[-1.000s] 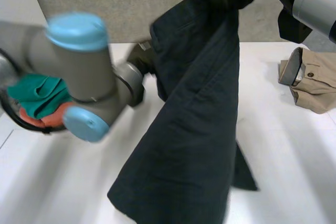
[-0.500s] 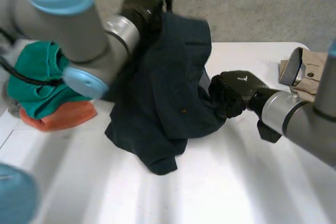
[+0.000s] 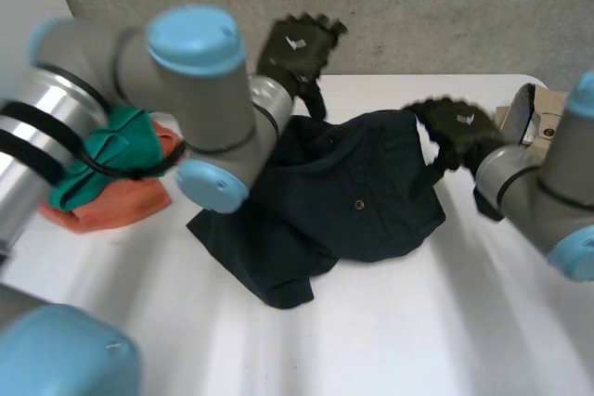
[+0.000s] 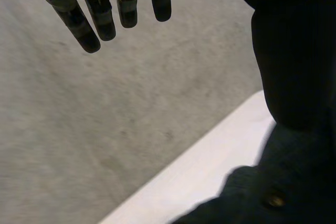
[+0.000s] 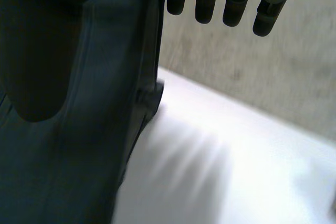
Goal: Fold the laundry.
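Note:
A dark navy garment [image 3: 343,197] with a button lies crumpled in the middle of the white table [image 3: 436,322]. My left hand [image 3: 295,48] hovers above the garment's far edge, its fingers [image 4: 100,14] straight and spread, with nothing between them; the cloth [image 4: 296,182] lies below its thumb. My right hand [image 3: 461,127] is at the garment's right edge. Its fingers [image 5: 231,3] are straight and apart from the cloth [image 5: 79,145], which lies beside its thumb.
A green cloth [image 3: 97,159] lies on an orange one [image 3: 121,203] at the table's left. A folded beige garment [image 3: 549,122] sits at the far right. A grey wall [image 3: 418,6] stands behind the table.
The garment hung from both raised hands a second ago; it came down onto the table. Both hands have let go and opened, and the left one has lifted off.

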### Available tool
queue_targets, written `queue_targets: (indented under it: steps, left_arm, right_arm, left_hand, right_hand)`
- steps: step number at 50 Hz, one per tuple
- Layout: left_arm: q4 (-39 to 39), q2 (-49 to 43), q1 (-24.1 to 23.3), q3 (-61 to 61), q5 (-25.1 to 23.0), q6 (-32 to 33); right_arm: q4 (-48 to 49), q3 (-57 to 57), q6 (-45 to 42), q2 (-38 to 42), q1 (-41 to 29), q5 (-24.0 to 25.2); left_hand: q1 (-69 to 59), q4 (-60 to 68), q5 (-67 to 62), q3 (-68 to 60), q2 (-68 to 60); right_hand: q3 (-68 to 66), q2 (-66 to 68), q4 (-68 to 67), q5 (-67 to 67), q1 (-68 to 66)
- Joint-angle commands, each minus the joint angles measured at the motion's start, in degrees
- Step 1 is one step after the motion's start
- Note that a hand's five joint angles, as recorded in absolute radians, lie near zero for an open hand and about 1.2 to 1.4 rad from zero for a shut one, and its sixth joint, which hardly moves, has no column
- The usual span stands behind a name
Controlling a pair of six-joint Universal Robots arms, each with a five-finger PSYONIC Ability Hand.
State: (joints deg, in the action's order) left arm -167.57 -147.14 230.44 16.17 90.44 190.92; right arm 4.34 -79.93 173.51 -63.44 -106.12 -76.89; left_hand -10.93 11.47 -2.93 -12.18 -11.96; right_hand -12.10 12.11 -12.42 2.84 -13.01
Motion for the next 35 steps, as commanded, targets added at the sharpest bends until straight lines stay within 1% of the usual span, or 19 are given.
queue_targets:
  steps: [1,4,6,7,9,11,13,15,16,18,20,22,24,26,27,28,30,31,35]
  left_arm:
    - [0.31,19.42,0.8,21.59,2.98,4.97]
    - [0.84,26.01,0.89,32.4,3.07,8.41]
    - [0.93,31.62,0.89,43.01,2.81,10.77]
    - [0.84,32.96,0.89,45.59,2.81,11.05]
    - [0.84,36.29,0.72,52.86,2.37,12.18]
    - [0.84,37.97,0.54,57.37,1.67,12.8]
    - [0.84,39.91,-0.07,63.26,0.53,13.24]
    - [1.01,40.52,-0.51,66.78,-0.18,13.51]
    - [1.1,40.88,-1.04,69.49,-0.79,13.42]
    - [1.19,40.79,-1.65,71.62,-1.23,13.33]
    - [0.93,40.44,-2.53,74.16,-1.41,12.98]
    - [0.84,39.74,-3.06,75.49,-1.5,12.72]
    - [-0.29,38.17,-3.59,76.28,-1.32,12.19]
    - [-1.7,36.67,-3.68,76.2,-0.97,11.84]
    - [-3.19,35.09,-3.59,75.85,-0.19,11.84]
    - [-3.9,34.3,-3.59,75.5,0.34,11.84]
    - [-5.57,32.98,-3.59,74.8,1.66,11.84]
    - [-7.32,32.01,-3.59,74.01,2.88,11.84]
    - [-11.01,29.9,-3.77,72.07,4.65,12.19]
  right_arm:
    - [-7.32,2.58,-19.85,-7.75,1.53,5.25]
    - [-13.11,2.41,-29.87,-9.33,2.06,4.91]
    - [-17.68,2.67,-36.11,-10.12,3.02,3.33]
    - [-20.14,2.85,-39.53,-10.47,3.99,1.49]
    - [-22.61,2.76,-42.45,-11.26,4.7,-0.36]
    - [-24.11,2.32,-43.6,-11.53,4.87,-0.55]
    - [-26.04,0.92,-45.09,-11.71,4.87,0.15]
    - [-27.54,-0.49,-45.8,-11.71,4.87,1.29]
    - [-28.59,-1.8,-46.5,-11.62,4.87,2.69]
    - [-29.3,-3.21,-47.29,-11.36,4.87,4.72]
    - [-29.3,-5.14,-48.17,-10.92,5.31,7.43]
    - [-28.78,-6.11,-48.44,-9.78,5.49,9.11]
    - [-27.03,-6.9,-48.18,-7.24,5.49,10.96]
    - [-25.35,-6.91,-47.57,-5.56,5.32,11.49]
    - [-24.48,-6.82,-47.13,-4.69,5.31,11.58]
    - [-22.29,-6.73,-45.9,-3.02,5.23,11.76]
    - [-19.47,-6.64,-44.23,-1.52,5.05,12.02]
    - [-16.41,-6.64,-42.13,-0.3,4.88,12.37]
    - [-9.64,-6.91,-37.91,2.87,4.35,14.21]
  left_hand:
    - [0.93,-1.47,2.93,2.18,1.96]
    - [0.93,-1.47,2.93,2.18,1.96]
    - [0.93,-1.47,2.93,2.18,1.96]
    - [0.93,-1.47,2.93,2.18,1.96]
    - [0.27,-0.81,2.27,1.52,1.3]
    - [-1.46,0.93,0.54,-0.22,-0.43]
    - [-9.34,8.8,-7.34,-8.09,-8.31]
    - [-12.22,11.69,-10.22,-10.98,-11.19]
    - [-14.56,14.03,-12.56,-13.32,-13.53]
    - [-18.27,17.73,-16.27,-17.02,-17.24]
    - [-20.3,19.76,-18.3,-19.05,-19.27]
    - [-20.31,19.77,-18.31,-19.06,-19.28]
    - [-17.64,17.1,-15.64,-16.39,-16.61]
    - [-12.93,12.4,-10.93,-11.69,-11.9]
    - [-6.08,5.54,-4.08,-4.83,-5.05]
    - [-3.34,2.81,-1.35,-2.1,-2.31]
    - [-1.64,1.1,0.36,-0.39,-0.61]
    - [-1.47,0.93,0.53,-0.22,-0.44]
    - [-0.96,0.42,1.04,0.29,0.07]
  right_hand:
    - [2.1,-2.11,2.42,-2.84,3.01]
    - [2.1,-2.11,2.42,-2.84,3.01]
    - [2.1,-2.11,2.42,-2.84,3.01]
    - [2.1,-2.11,2.42,-2.84,3.01]
    - [0.78,-0.79,1.11,-1.52,1.69]
    - [-2.43,2.42,-2.1,1.69,-1.52]
    - [-6.79,6.78,-6.46,6.05,-5.88]
    - [-9.66,9.65,-9.34,8.92,-8.76]
    - [-14.84,14.83,-14.51,14.1,-13.93]
    - [-20.25,20.23,-19.92,19.51,-19.34]
    - [-24.12,24.11,-23.8,23.38,-23.22]
    - [-24.31,24.3,-23.99,23.57,-23.41]
    - [-24.31,24.3,-23.99,23.57,-23.41]
    - [-24.31,24.3,-23.99,23.57,-23.41]
    - [-24.31,24.3,-23.99,23.57,-23.41]
    - [-24.15,24.13,-23.82,23.41,-23.24]
    - [-23.47,23.46,-23.15,22.73,-22.57]
    - [-23.47,23.46,-23.15,22.73,-22.56]
    - [-22.3,22.28,-21.97,21.56,-21.39]
